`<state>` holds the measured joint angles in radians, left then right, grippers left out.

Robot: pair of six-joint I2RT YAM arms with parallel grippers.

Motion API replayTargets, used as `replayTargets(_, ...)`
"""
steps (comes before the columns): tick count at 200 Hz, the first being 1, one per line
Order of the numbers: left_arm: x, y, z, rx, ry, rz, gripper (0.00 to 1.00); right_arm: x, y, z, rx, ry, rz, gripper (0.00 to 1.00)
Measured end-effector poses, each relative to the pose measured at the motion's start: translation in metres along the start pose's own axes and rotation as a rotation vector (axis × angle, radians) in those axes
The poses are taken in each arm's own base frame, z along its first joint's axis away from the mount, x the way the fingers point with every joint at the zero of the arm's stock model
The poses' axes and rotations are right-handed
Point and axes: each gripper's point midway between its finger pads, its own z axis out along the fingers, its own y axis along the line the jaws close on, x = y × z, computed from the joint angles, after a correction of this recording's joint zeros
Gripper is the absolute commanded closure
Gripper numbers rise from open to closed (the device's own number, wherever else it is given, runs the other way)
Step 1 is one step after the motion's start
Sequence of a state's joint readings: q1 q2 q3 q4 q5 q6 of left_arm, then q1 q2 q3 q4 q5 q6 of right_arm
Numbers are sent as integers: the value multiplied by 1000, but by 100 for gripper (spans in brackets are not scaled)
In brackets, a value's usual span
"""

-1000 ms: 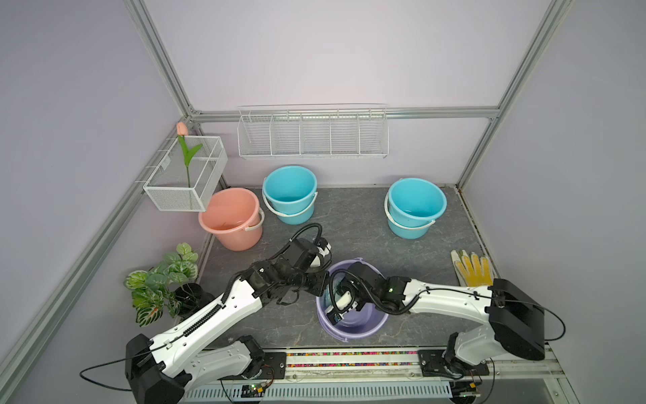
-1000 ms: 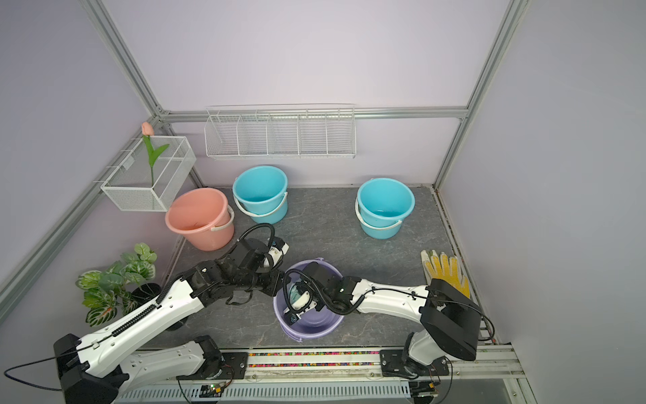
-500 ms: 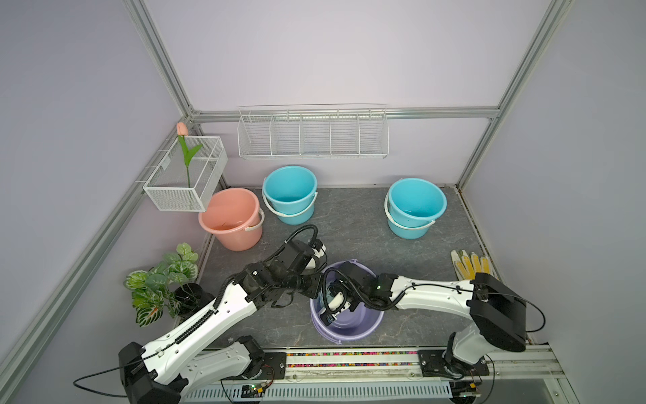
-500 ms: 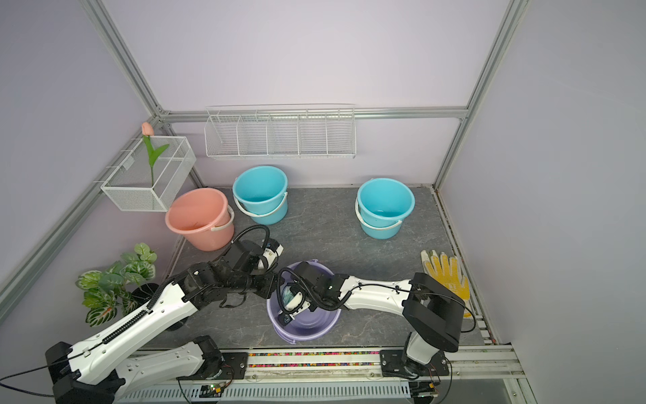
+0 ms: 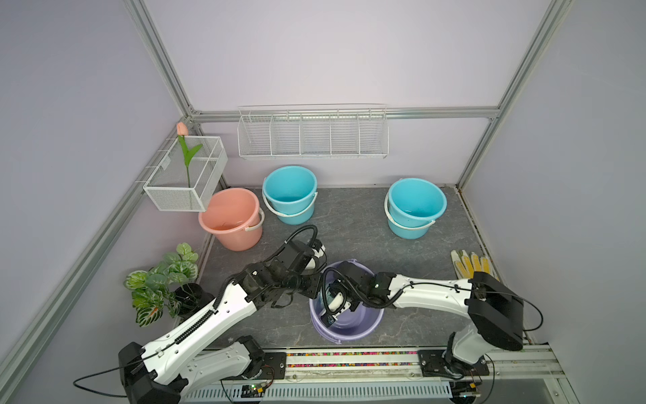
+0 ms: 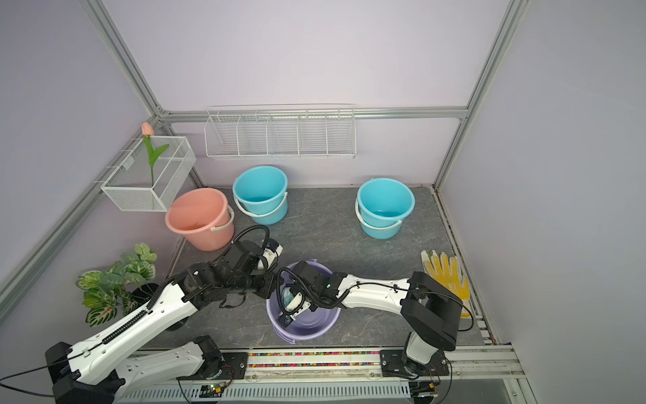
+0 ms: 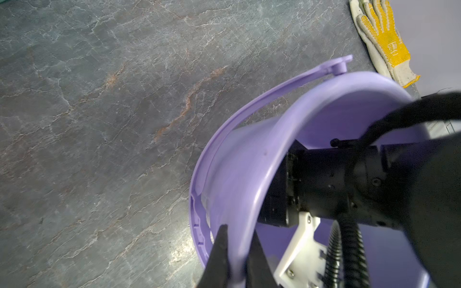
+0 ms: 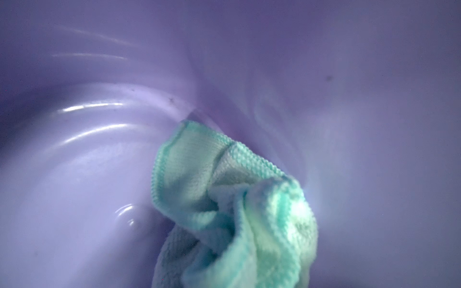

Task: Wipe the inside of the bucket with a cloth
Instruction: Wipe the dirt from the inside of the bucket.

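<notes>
inside the purple bucket, right gripper clamps the cloth, trailing floorward; left gripper pinches its rim.

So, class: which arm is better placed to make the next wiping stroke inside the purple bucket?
Right: the right gripper is inside the purple bucket, shut on the cloth; the left gripper pinches the rim, steadying it.

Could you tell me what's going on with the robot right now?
The left gripper has its fingers pinched on the rim of the purple bucket, steadying it. The right gripper is down inside, holding the bunched cloth against the inner wall near the bottom. Wiping looks under way.
</notes>
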<state>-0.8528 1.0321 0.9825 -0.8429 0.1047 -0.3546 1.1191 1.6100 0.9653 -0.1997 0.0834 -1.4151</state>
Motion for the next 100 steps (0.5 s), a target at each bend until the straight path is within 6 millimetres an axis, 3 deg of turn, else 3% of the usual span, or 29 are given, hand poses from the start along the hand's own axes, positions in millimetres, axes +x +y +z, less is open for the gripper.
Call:
replayTargets(29,-4,-6,0,27,-14,7,100,0,-4,-26,21,26,-35,93)
replayTargets(100,-6,-7,0,31,-24,8,100,-1,-40,-111,217,111,-143,93)
